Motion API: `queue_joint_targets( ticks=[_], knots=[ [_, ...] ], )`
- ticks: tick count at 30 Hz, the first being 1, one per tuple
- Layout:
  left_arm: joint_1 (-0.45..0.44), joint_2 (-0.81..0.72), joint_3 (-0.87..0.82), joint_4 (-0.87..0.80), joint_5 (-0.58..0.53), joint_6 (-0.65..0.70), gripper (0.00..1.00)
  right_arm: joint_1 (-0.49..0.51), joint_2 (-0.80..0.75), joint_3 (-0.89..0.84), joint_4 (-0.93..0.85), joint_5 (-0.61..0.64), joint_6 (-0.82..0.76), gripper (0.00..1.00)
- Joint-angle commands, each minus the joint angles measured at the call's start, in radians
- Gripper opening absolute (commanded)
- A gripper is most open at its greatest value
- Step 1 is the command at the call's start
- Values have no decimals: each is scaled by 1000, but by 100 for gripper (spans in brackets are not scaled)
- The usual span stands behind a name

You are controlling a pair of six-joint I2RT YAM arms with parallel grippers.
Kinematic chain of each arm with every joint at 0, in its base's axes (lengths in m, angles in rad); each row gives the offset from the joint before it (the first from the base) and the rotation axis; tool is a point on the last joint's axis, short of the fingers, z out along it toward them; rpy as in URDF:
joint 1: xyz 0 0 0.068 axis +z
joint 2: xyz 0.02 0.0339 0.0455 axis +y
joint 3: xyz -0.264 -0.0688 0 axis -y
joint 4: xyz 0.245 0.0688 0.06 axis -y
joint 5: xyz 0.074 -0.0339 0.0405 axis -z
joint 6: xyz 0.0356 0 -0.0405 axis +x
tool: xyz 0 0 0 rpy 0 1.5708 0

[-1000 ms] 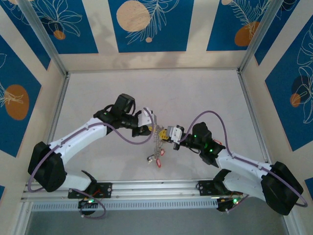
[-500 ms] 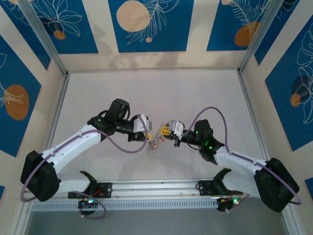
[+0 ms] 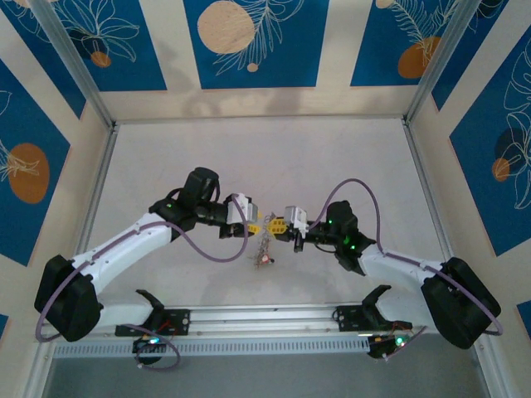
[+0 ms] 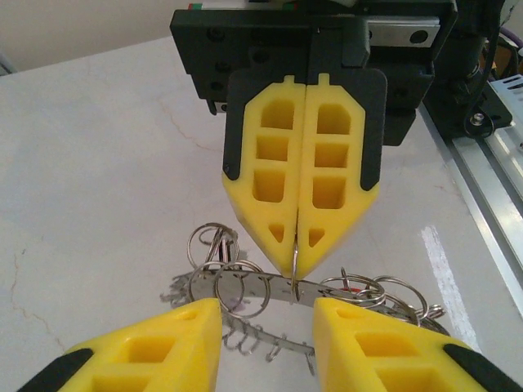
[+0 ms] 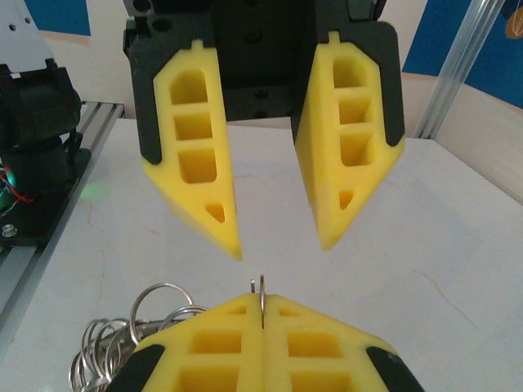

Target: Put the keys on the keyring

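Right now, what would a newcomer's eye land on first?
Over the middle of the table, the right gripper is shut on the wire keyring, nose to nose with the left gripper, whose yellow fingers are spread. A tangle of metal rings clusters at the right gripper's tips.

My left fingers (image 4: pixel 155 347): two. My right fingers (image 4: pixel 270 163): two, four yellow ones total. One bunch of small metal rings (image 4: pixel 245 287), six-plus, overlapping, exact count unclear.

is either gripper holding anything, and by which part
Right gripper pinches the keyring by its thin wire edge between its fingertips; left gripper is open, empty.
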Motion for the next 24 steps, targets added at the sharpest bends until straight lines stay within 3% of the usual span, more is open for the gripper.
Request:
queue_joint_targets(
  ticks=[1, 14, 22, 24],
  knots=[
    [6, -8, -21, 19, 36, 5, 34, 2, 4, 48, 77, -38, 14, 0],
    [6, 16, -24, 34, 47, 9, 26, 9, 51, 75, 102, -40, 28, 0],
    [6, 23, -27, 17, 41, 26, 1, 14, 83, 93, 118, -47, 32, 0],
    [7, 18, -24, 10, 34, 31, 0, 13, 86, 89, 115, -41, 24, 0]
  ],
)
